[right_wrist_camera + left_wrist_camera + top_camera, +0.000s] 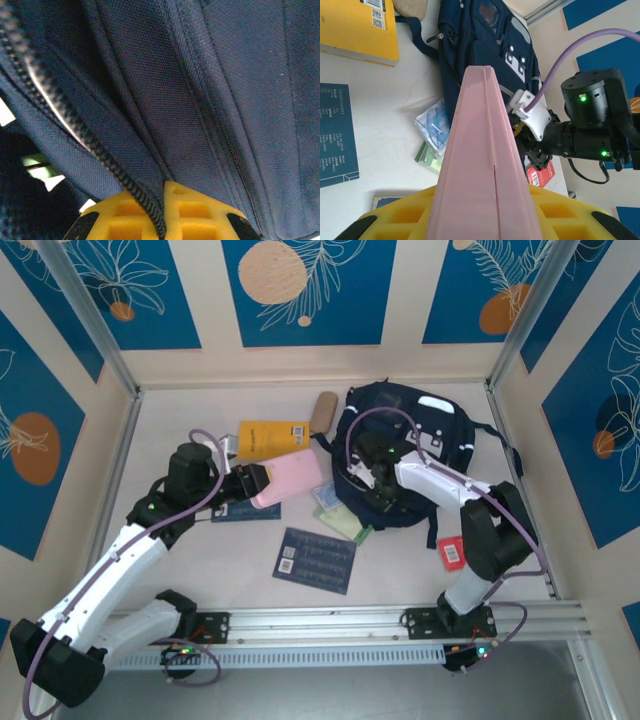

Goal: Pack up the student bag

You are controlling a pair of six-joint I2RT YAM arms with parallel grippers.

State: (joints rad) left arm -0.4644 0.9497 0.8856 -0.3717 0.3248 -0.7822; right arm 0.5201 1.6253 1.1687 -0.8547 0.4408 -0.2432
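Two pincers grip: your right pincer (163, 196) is pinched together on a fold of the student bag (425, 435) beside its zip (102, 152); the bag lies far right on the counter (200, 575), while your left pincer (262, 484) clamps a pink case (292, 478) just left of it
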